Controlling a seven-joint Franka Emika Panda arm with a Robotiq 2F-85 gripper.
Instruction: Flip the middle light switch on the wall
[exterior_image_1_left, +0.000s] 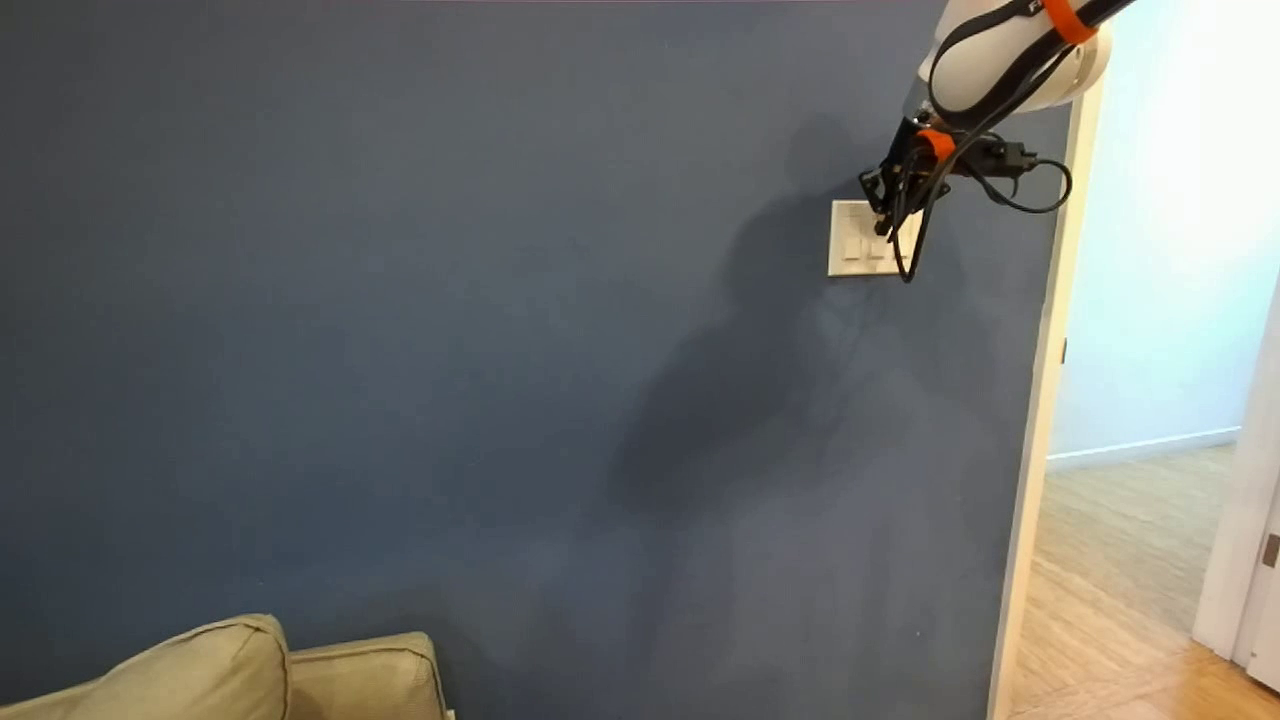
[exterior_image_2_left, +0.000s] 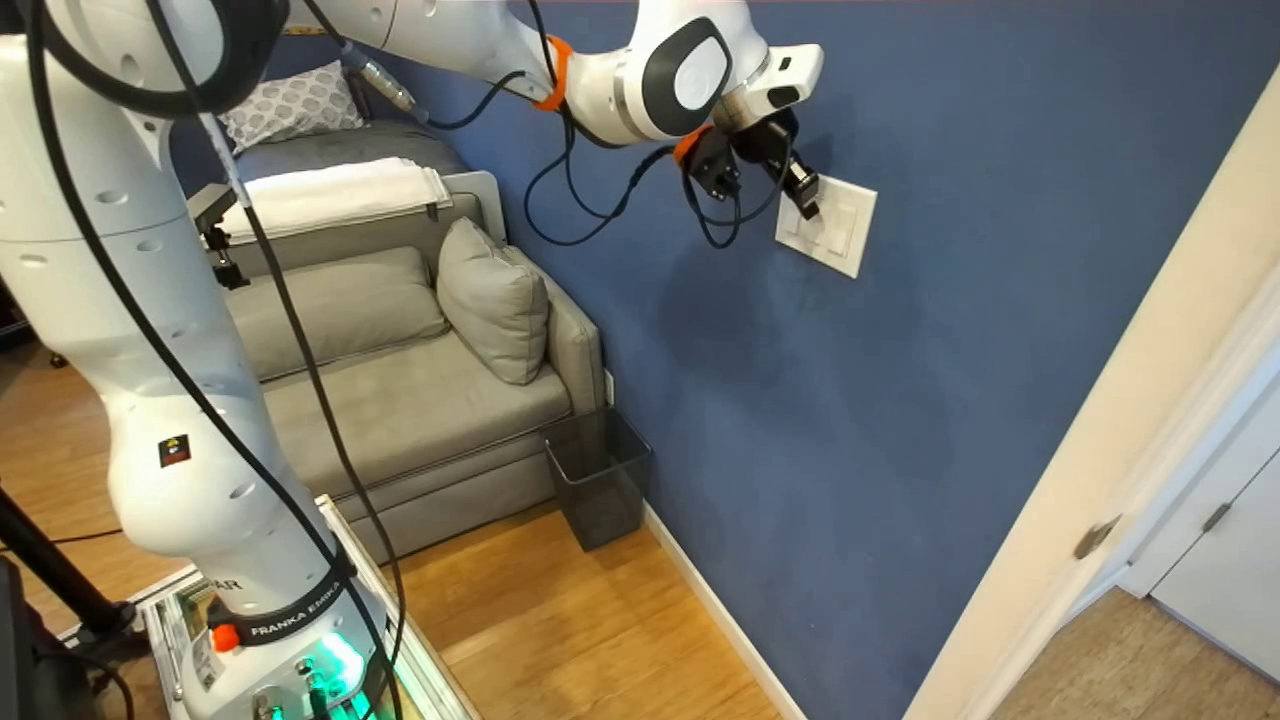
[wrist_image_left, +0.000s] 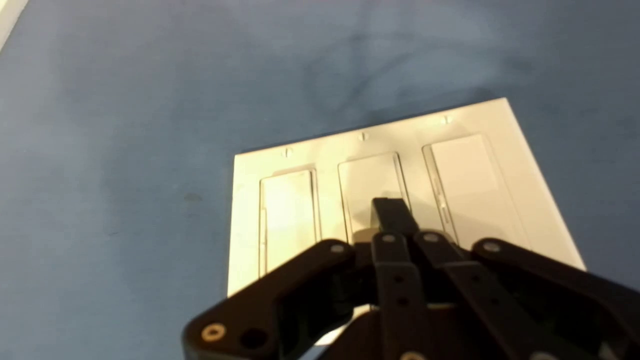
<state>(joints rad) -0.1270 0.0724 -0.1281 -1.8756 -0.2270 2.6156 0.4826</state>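
Note:
The dark slate-blue wall (exterior_image_1_left: 400, 350) carries a white multi-switch plate (wrist_image_left: 325, 150), also seen in both exterior views (exterior_image_1_left: 838, 262) (exterior_image_2_left: 866, 235). In the wrist view the middle light switch (wrist_image_left: 372, 177) is the centre one of three tall rocker switches; my gripper hides its lower part in that view. My black gripper (wrist_image_left: 394, 212) is shut with nothing between its fingertips. The fingertips lie over the middle switch, towards its right edge in the wrist view. In the exterior views the gripper (exterior_image_1_left: 882, 228) (exterior_image_2_left: 806, 205) is at the plate. I cannot tell whether the tips touch the switch.
The two outer switches (wrist_image_left: 287, 210) (wrist_image_left: 465, 170) flank the middle one closely. A white door frame (exterior_image_1_left: 1040, 400) stands beside the plate. A beige sofa (exterior_image_2_left: 420, 400) and a dark mesh bin (exterior_image_2_left: 600, 490) are by the wall below. Loose cables hang from the arm near the gripper.

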